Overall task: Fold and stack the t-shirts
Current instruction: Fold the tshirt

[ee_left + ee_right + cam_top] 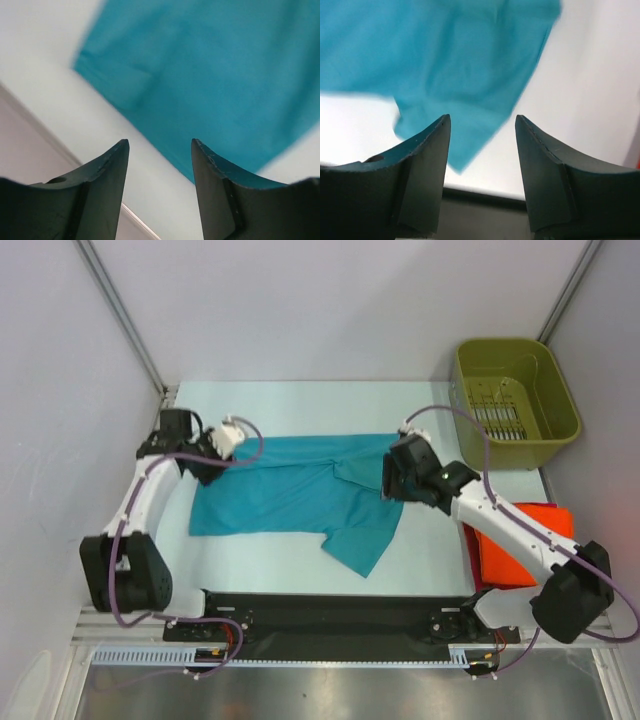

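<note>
Top external: teal t-shirt (290, 495) is spread between left gripper (159, 144) and right gripper (482, 119).
Both are held parted, empty, at its edges.

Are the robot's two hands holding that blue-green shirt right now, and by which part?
Nothing is held. The left hand and the right hand are both open, nothing between their fingers, poised at opposite ends of the teal t-shirt.

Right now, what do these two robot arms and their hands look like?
The left arm and right arm have white links, bulky black joints and looping purple cables. The left hand and right hand each end in two dark, curved, pointed fingers.
</note>
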Robot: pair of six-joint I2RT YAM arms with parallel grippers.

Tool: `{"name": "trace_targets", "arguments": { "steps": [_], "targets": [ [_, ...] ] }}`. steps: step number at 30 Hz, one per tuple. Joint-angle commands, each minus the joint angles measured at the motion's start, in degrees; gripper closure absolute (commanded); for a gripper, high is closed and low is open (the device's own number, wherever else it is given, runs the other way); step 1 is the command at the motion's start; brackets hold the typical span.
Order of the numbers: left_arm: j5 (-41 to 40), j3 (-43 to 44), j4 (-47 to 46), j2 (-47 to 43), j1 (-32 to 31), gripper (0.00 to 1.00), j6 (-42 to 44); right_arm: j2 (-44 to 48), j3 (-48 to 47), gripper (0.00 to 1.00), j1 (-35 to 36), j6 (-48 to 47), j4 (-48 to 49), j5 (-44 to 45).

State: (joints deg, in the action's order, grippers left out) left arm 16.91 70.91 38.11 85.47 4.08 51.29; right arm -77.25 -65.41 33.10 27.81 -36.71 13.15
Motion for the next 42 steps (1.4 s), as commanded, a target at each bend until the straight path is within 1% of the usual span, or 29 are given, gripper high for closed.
{"name": "trace_targets", "arguments": {
  "steps": [1, 2, 3, 4, 5, 6, 7, 8, 11, 12, 17, 23, 26, 27, 29, 30, 32, 35, 38, 39, 41, 42],
  "targets": [
    [-1.16, -12.01, 11.01, -4.77, -1.26, 0.43, 15.40, 3.49, 6.60, 0.41, 7.73, 10.75, -10.66, 0.13],
    [-2.57, -16.03, 12.15, -6.62, -1.26, 0.43, 16.73, 4.38, 8.87, 0.41, 10.29, 14.69, -10.32, -0.31],
    [-4.06, -17.98, 12.86, -7.33, -1.18, 0.39, 17.26, 4.91, 9.76, 0.41, 12.49, 16.20, -9.88, -0.49],
    [-6.86, -19.92, 12.52, -8.03, -1.18, 0.33, 17.79, 5.35, 10.47, 0.41, 16.69, 17.53, -8.22, -0.75],
    [-7.93, -23.77, 11.82, -8.65, -1.26, 0.30, 18.32, 5.45, 11.26, 0.40, 18.38, 18.50, -7.25, -0.58],
    [-8.81, -25.37, 10.68, -9.79, -1.26, 0.29, 18.93, 5.10, 12.22, 0.40, 19.62, 19.11, -6.63, -0.67],
    [-9.43, -26.61, 9.89, -10.06, -1.35, 0.24, 19.29, 4.31, 12.58, 0.39, 20.76, 19.56, -6.27, -1.45],
    [-10.39, -28.27, 9.01, -10.32, -1.35, 0.23, 19.03, 3.09, 12.85, 0.40, 21.30, 19.65, -6.10, -1.98],
    [-12.15, -30.83, 4.36, -10.15, -1.26, 0.22, 18.67, 2.02, 14.95, 0.39, 23.40, 20.17, -2.68, -3.65],
    [-13.64, -31.45, 1.12, -9.89, -1.35, 0.22, 18.50, 1.24, 16.35, 0.39, 23.50, 20.35, -1.27, -5.74],
    [-16.02, -31.98, -4.00, -10.67, -1.26, 0.24, 17.18, -3.95, 19.26, 0.39, 23.85, 20.53, 4.53, -11.38],
    [-16.38, -31.02, -1.99, -12.17, -1.35, 0.24, 17.53, -9.05, 20.41, 0.40, 23.76, 20.09, 7.18, -12.53],
    [-16.55, -32.32, -3.56, -11.82, -1.35, 0.23, 18.84, -10.89, 20.32, 0.57, 23.67, 19.74, 7.53, -12.62],
    [-16.64, -32.68, -5.05, -11.38, -1.35, 0.23, 19.20, -11.16, 20.23, 0.71, 23.50, 19.65, 7.36, -12.18],
    [-16.47, -32.77, -5.85, -10.94, -1.35, 0.22, 19.64, -11.08, 20.32, 0.81, 23.41, 19.56, 7.00, -11.48],
    [-16.29, -32.60, -6.11, -10.51, -1.26, 0.22, 19.64, -10.73, 20.32, 0.90, 23.32, 19.65, 6.74, -11.30],
    [-14.63, -31.81, -6.11, -10.33, -1.26, 0.22, 19.90, -9.41, 20.32, 0.99, 23.32, 19.91, 5.77, -10.25],
    [-12.78, -32.24, -7.60, -9.63, -1.70, 0.22, 21.39, -5.90, 20.67, 1.00, 22.71, 20.44, 4.37, -8.67],
    [-14.79, -34.43, -11.81, -7.08, -2.76, 0.25, 23.50, -3.87, 21.98, 1.00, 21.31, 20.61, 4.19, -8.84],
    [-16.54, -34.70, -12.00, -6.03, -2.67, 0.26, 23.68, -3.43, 22.34, 1.00, 20.95, 20.79, 4.19, -9.10],
    [-16.73, -34.97, -11.92, -4.00, -2.50, 0.35, 23.86, -1.85, 23.39, 1.00, 20.43, 20.97, 4.45, -8.84],
    [-18.38, -35.05, -12.00, -3.65, -2.49, 0.40, 23.77, -1.24, 23.57, 1.00, 20.16, 21.05, 4.37, -8.75]
  ]
}}
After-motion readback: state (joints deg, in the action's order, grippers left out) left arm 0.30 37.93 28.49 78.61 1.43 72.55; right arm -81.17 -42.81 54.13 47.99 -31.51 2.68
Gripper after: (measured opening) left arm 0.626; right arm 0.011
